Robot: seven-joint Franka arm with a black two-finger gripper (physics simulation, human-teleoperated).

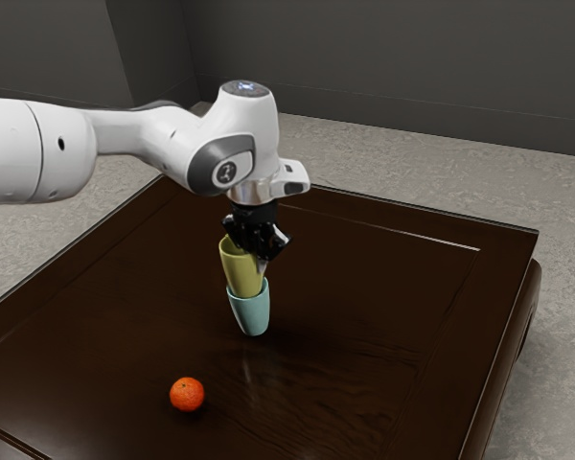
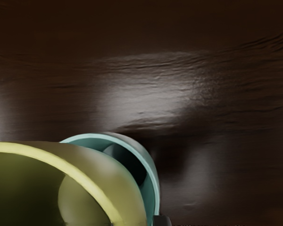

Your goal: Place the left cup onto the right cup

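In the exterior view an olive-yellow cup (image 1: 237,267) stands tilted with its lower part inside a teal cup (image 1: 251,314), which leans with it on the dark wooden table (image 1: 393,287). My gripper (image 1: 259,255) comes down from above and is shut on the yellow cup's rim on the side toward the exterior view's right. In the wrist view the yellow cup (image 2: 47,188) sits large right under my hand. The teal cup's rim (image 2: 146,165) curves around it, and a dark gap shows between the two walls.
A small orange (image 1: 187,394) lies on the table near the front, toward the exterior view's left of the cups. The table has a raised border and its edge (image 1: 517,316) runs along the exterior view's right. Grey floor surrounds it.
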